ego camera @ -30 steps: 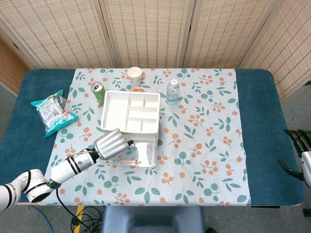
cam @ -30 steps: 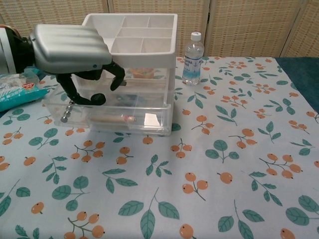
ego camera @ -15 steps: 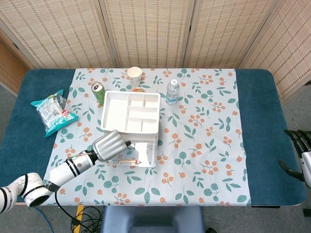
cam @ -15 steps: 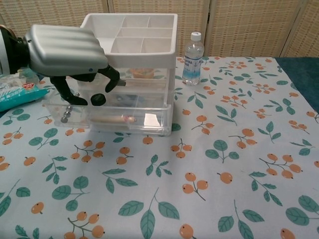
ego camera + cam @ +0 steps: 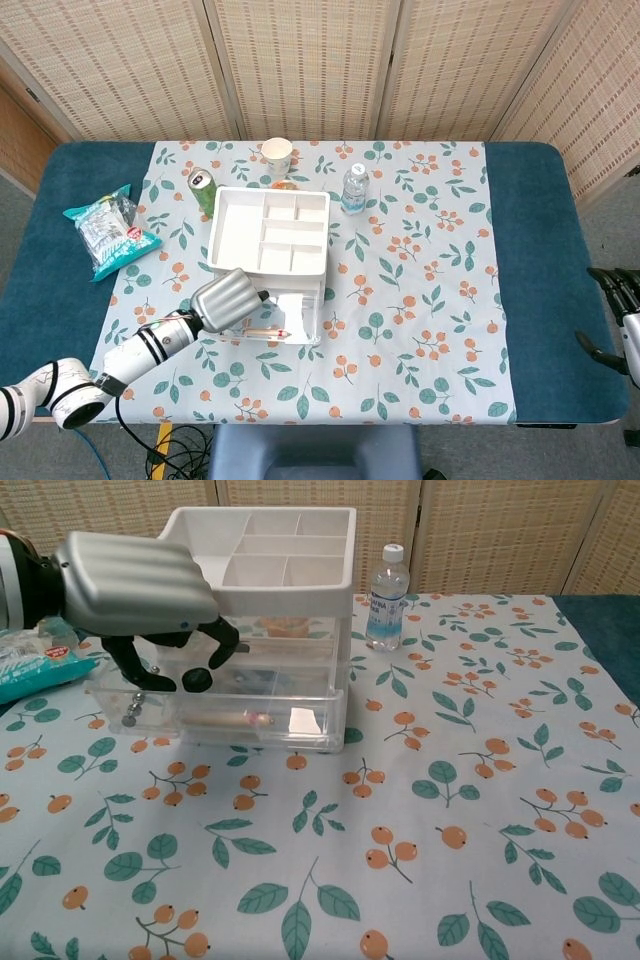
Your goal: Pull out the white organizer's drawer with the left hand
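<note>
The white organizer (image 5: 268,232) (image 5: 262,542) stands mid-table with a divided tray on top. Its clear bottom drawer (image 5: 285,318) (image 5: 240,712) is slid out toward me, with small items inside and a metal knob (image 5: 130,718) at its left front. My left hand (image 5: 225,297) (image 5: 135,580) hangs over the drawer's left front; its dark fingers (image 5: 196,678) curl down above the drawer. My right hand (image 5: 615,300) rests at the far right table edge, fingers apart and holding nothing; the chest view does not show it.
A water bottle (image 5: 354,188) (image 5: 386,597) stands right of the organizer. A green can (image 5: 203,188) and a paper cup (image 5: 277,155) are behind it. A snack bag (image 5: 108,230) (image 5: 30,660) lies to the left. The floral cloth (image 5: 400,830) spreads in front.
The left hand's fingers stayed at about the same height and curled tighter; the hand drifted a little left, then back. The drawer stays out in the same place. The right hand is still.
</note>
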You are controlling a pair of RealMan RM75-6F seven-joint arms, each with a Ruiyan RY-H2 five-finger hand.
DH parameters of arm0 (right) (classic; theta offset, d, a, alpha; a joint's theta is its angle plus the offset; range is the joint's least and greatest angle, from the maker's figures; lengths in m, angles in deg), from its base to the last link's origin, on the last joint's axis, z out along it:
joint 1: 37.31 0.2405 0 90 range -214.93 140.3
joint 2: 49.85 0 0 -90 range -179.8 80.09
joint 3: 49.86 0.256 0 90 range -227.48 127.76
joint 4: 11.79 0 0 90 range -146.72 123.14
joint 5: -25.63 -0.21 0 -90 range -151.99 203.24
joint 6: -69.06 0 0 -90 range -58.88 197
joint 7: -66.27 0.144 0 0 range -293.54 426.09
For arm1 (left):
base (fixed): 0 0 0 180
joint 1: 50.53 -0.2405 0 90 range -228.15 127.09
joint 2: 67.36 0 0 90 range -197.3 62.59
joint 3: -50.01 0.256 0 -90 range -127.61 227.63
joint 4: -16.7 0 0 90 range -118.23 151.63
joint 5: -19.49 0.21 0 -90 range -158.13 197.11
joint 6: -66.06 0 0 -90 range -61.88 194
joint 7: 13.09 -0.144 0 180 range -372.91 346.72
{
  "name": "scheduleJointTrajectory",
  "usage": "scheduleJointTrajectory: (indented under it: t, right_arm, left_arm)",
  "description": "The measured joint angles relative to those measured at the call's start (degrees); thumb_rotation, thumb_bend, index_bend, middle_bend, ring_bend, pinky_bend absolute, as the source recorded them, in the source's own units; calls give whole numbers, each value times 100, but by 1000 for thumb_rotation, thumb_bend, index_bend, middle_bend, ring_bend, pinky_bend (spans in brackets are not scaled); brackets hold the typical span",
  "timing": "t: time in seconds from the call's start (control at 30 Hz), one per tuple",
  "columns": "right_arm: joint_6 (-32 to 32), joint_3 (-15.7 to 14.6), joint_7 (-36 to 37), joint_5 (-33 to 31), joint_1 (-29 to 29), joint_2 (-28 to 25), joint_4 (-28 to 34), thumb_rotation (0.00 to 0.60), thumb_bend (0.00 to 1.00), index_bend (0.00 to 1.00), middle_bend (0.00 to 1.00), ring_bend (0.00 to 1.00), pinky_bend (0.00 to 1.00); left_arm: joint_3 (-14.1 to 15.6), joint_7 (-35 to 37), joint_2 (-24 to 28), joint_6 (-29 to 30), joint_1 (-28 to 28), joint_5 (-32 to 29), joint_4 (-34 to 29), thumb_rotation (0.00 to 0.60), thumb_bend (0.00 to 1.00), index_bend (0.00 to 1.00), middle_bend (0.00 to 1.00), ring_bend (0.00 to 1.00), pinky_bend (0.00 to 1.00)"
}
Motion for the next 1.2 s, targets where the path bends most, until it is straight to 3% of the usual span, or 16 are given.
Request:
scheduleJointTrajectory:
  t: [1.2]
  right_arm:
    - [-42,12,7,-15,-39,-22,21,600,252,115,176,162,175]
  left_arm:
    - [146,221,-95,14,128,-34,132,600,258,472,1000,1000,1000]
